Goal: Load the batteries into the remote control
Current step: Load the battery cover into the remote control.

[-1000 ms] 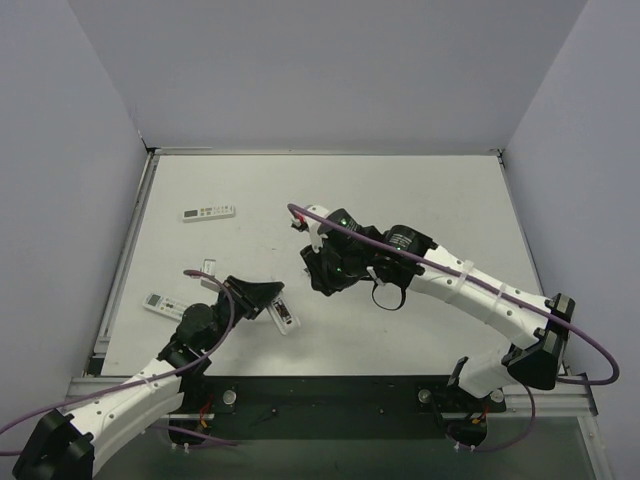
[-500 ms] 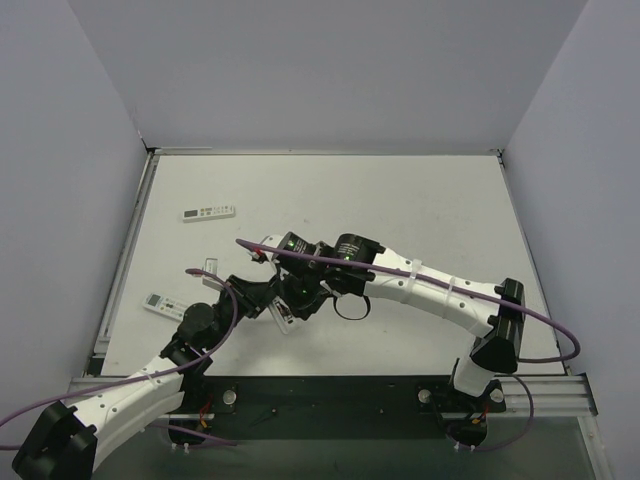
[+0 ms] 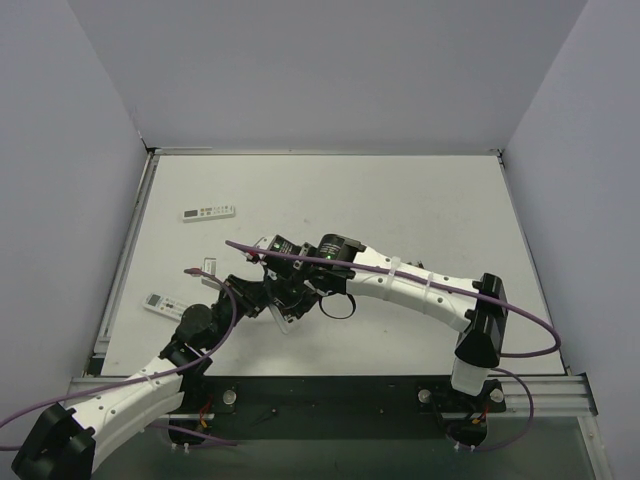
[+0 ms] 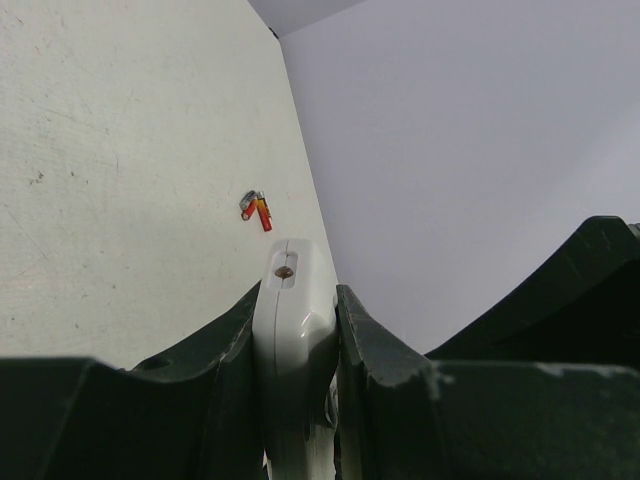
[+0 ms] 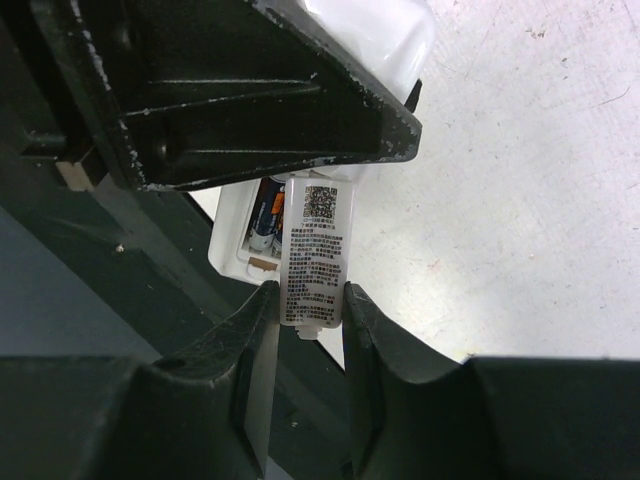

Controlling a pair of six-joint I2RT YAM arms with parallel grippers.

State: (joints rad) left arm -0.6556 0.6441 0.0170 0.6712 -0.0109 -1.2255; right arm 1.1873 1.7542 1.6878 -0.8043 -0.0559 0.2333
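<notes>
Toward the near left of the pale table [image 3: 400, 200], the left claw [image 4: 297, 296] is clenched on the small slim white plastic remote control [image 4: 290, 345]. It squeezes the long sides, so one rounded end, marked with a small brown dot, pokes out past the fingertips.

The right claw [image 5: 309, 292] pinches a thin white rectangular back cover [image 5: 314, 245] by its edges. The cover sits right at the remote's open compartment, where dark batteries [image 5: 265, 218] with orange and blue markings show inside. It carries a black QR code at its top, and below that a block of dense small print too fine to read.

Farther off on the table lie tiny loose red-and-orange batteries [image 4: 259, 209], touching each other. At the far left sits a slim white remote with dark buttons [image 3: 208, 212]. At the near left is a longer white remote with a grey display [image 3: 161, 304]. The markings on both are illegible.
</notes>
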